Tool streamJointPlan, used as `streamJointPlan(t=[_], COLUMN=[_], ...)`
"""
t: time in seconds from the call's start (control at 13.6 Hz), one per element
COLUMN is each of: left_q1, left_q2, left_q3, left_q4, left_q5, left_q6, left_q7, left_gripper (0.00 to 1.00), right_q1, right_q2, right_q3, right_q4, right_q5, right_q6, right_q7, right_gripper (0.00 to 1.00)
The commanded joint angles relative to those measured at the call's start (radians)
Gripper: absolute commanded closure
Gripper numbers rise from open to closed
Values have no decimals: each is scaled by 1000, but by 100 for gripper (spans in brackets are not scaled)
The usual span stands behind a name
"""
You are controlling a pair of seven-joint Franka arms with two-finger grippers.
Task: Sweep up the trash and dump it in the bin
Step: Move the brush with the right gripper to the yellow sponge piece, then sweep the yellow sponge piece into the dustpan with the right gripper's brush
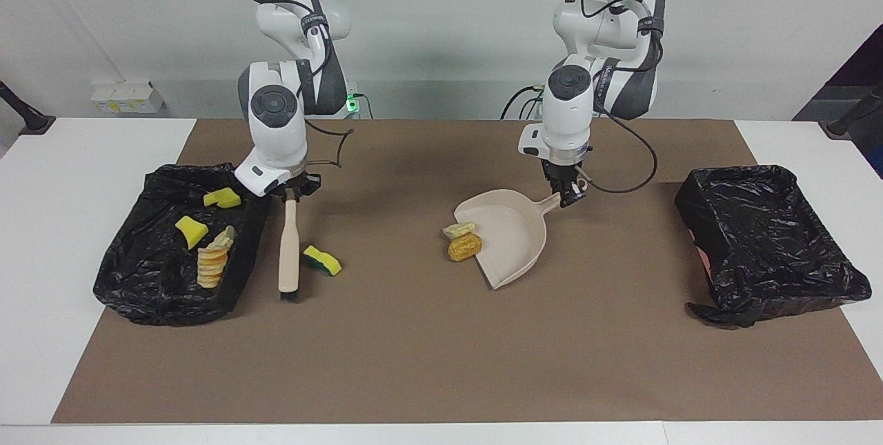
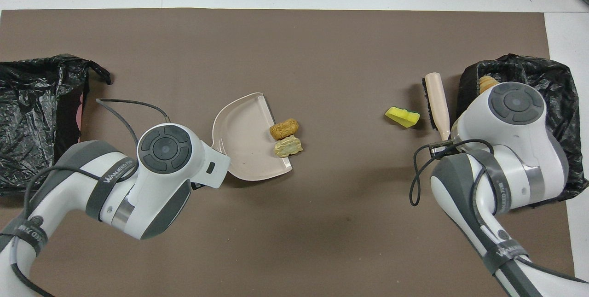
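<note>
My left gripper (image 1: 569,196) is shut on the handle of the beige dustpan (image 1: 507,234), which rests on the brown mat. An orange-brown lump (image 1: 464,248) and a pale tan lump (image 1: 459,230) lie at its mouth, also seen in the overhead view (image 2: 284,128). My right gripper (image 1: 293,193) is shut on a tan-handled brush (image 1: 288,252), whose bristles touch the mat. A green-backed yellow sponge piece (image 1: 322,260) lies beside the brush, toward the dustpan. A black-lined bin (image 1: 138,286) at the right arm's end holds yellow sponge pieces (image 1: 222,197) and pale tan lumps (image 1: 214,259).
A second black-lined bin (image 1: 759,238) stands at the left arm's end of the mat, with no trash showing in it. The brown mat (image 1: 414,348) covers the middle of the white table. Cables hang from both wrists.
</note>
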Motion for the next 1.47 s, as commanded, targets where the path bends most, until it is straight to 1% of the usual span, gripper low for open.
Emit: streamJointPlan(t=[0.0, 0.22, 0.29, 0.37, 0.51, 0.66, 0.74, 0.88, 1.03, 1.25, 1.4], left_q1=[-6, 3, 4, 3, 6, 6, 8, 6, 8, 11, 12], left_q2=[-25, -25, -25, -25, -25, -25, -25, -25, -24, -20, -20], left_q3=[11, 9, 9, 9, 9, 9, 9, 9, 9, 9, 9], left_q4=[-32, -33, -35, -35, -35, -35, -35, -35, -33, -29, -29], left_q5=[17, 17, 15, 15, 11, 11, 11, 11, 9, -2, -75], left_q6=[29, 29, 28, 29, 29, 29, 29, 29, 29, 29, 28], left_q7=[-27, -27, -28, -33, -33, -33, -33, -33, -34, -79, -166], left_gripper=[100, 100, 100, 100, 100, 100, 100, 100, 100, 100, 100], right_q1=[50, 137, 169, 206, 275, 364, 387, 416, 470, 521, 521], right_q2=[1, 13, 33, 36, 76, 98, 113, 122, 136, 138, 130], right_q3=[11, 11, 11, 11, 11, 13, 13, 13, 13, 13, 13], right_q4=[-5, 5, 15, 21, 59, 62, 71, 113, 151, 154, 154], right_q5=[104, 231, 265, 293, 358, 402, 426, 491, 523, 530, 530], right_q6=[-29, -44, -42, -36, -24, 54, 82, 93, 111, 148, 149], right_q7=[-17, -13, -12, -3, 45, 68, 72, 98, 161, 158, 155], right_gripper=[100, 100, 100, 100, 100, 100, 100, 100, 100, 100, 100])
